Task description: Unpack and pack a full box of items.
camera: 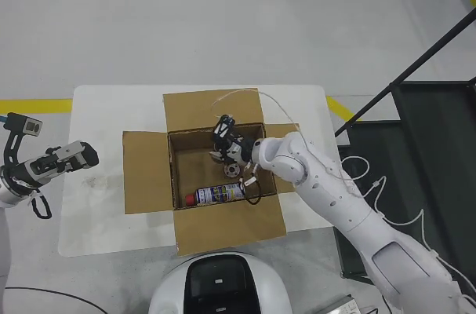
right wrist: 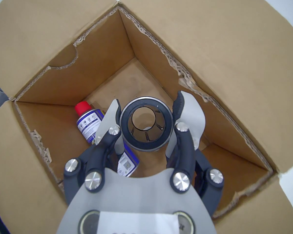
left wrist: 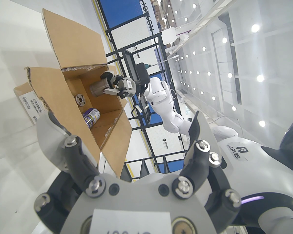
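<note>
top looks down; both wrist cameras face the box [camera: 210, 110].

The spray can [right wrist: 87, 122] lies partly hidden behind the right gripper [right wrist: 146, 108] and the metal sleeve [right wrist: 126, 125] it clamps. The flaps of the box [right wrist: 197, 37] run off the right wrist view's edges. From the left wrist, the box wall hides all but the can's end

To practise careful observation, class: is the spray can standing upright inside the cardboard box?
No, the spray can lies on its side on the floor of the box.
</note>
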`<state>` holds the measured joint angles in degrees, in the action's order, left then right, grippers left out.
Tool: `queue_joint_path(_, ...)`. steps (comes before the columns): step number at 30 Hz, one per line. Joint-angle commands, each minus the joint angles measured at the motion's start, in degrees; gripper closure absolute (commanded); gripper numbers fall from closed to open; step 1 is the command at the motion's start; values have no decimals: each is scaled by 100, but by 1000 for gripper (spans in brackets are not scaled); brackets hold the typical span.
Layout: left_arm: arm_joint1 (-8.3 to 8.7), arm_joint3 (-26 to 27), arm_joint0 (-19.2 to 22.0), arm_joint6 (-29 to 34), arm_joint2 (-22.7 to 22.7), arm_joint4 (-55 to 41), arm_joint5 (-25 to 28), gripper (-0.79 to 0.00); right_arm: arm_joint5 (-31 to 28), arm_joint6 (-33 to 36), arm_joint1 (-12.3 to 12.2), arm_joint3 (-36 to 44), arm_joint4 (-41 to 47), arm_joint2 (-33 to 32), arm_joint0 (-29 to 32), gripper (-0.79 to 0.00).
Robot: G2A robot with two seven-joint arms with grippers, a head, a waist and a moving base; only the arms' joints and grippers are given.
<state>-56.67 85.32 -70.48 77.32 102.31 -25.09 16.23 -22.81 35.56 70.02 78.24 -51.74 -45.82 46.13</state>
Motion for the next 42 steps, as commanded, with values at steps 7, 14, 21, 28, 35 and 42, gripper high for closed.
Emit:
queue_joint_path(7,0,0,0,0,0,0,0,-785,-6,-541,502,-1433,-4,955,-600,0)
queue_joint_path(14,0,0,0,0,0,0,0,-785,27,-1058,748,-2193,-349,1245,-823,0)
queue_joint_path(21,0,0,0,0,0,0,0,-785,-58,-1193,940,-2639,-364,1355,-964,-619)
queue_joint_path(28,0,0,0,0,0,0,0,-785,-258,-1136,990,-2688,-262,1240,-1019,-785)
queue_joint_path(35,-1,18,-40,-106,-19,41,-26,-785,-753,-798,641,-1708,73,462,-679,-785)
queue_joint_path(42,41,-419,-138,-121,-109,233,138,-785,-1105,224,76,251,617,-878,425,-785)
